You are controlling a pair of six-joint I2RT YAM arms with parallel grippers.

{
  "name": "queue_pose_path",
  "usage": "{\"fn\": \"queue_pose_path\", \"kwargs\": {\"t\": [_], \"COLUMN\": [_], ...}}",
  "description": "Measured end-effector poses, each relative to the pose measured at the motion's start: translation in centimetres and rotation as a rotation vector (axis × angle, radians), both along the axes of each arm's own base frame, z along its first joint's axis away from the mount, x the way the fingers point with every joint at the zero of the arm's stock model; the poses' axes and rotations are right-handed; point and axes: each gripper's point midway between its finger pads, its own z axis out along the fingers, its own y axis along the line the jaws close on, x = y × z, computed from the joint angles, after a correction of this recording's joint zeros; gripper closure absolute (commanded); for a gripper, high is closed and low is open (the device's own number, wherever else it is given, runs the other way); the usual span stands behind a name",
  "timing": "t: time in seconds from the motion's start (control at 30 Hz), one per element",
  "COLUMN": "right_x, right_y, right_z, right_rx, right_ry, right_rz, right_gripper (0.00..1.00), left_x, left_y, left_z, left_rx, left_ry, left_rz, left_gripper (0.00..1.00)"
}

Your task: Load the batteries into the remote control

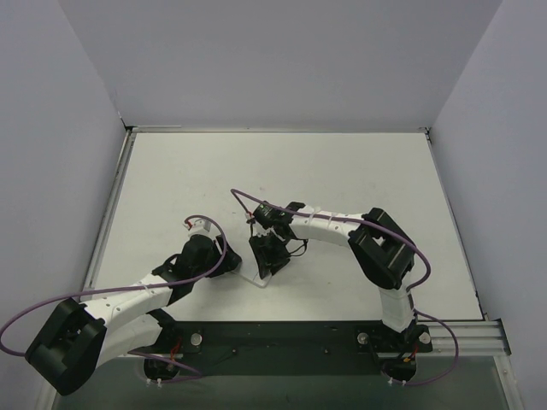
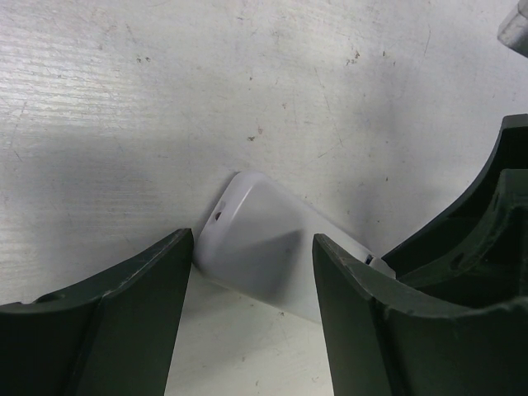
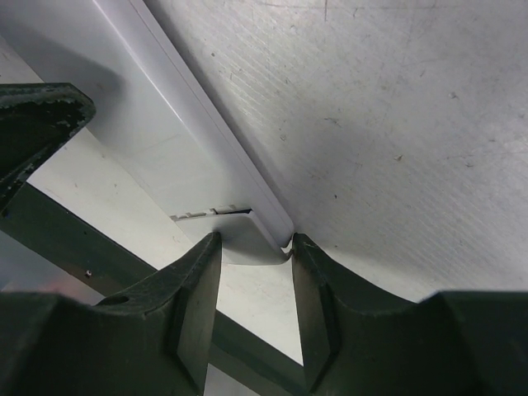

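Two robot arms meet over a white tabletop (image 2: 247, 82), a little left of centre and toward its near edge. Between them lies the remote control (image 2: 256, 256), a slim white bar showing its plain back, flat on the surface. The left gripper (image 2: 252, 241) straddles the remote's rounded end, with one dark finger against each long side. It looks clamped on the remote, as if to steady it. The right gripper (image 3: 256, 243) is at the other end, where a thin seam with small ridges (image 3: 210, 213) crosses the white back, probably the edge of the battery cover. Its two fingers sit close against both sides of that end piece. Whether they are squeezing it or only resting beside it cannot be told from the pictures. The cover appears to be in place, or barely shifted, and no open compartment shows. No blue batteries appear in any view, neither on the tabletop nor in a gripper. Judged from this, the task is at a late stage: the remote is held in position and work on the cover is in hand. Left to do are pressing the cover fully shut and letting go of the remote.
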Motion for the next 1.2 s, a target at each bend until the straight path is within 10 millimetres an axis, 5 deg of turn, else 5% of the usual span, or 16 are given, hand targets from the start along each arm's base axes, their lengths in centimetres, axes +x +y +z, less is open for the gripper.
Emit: {"fn": "queue_pose_path", "kwargs": {"t": [1.2], "right_x": [0.31], "right_y": [0.60], "right_z": [0.13], "right_rx": [-0.129], "right_ry": [-0.007], "right_rz": [0.004], "right_gripper": [0.68], "left_x": [0.33], "left_y": [-0.17], "left_z": [0.02], "left_rx": [-0.022], "left_ry": [-0.030], "left_rz": [0.036], "left_gripper": [0.31]}}
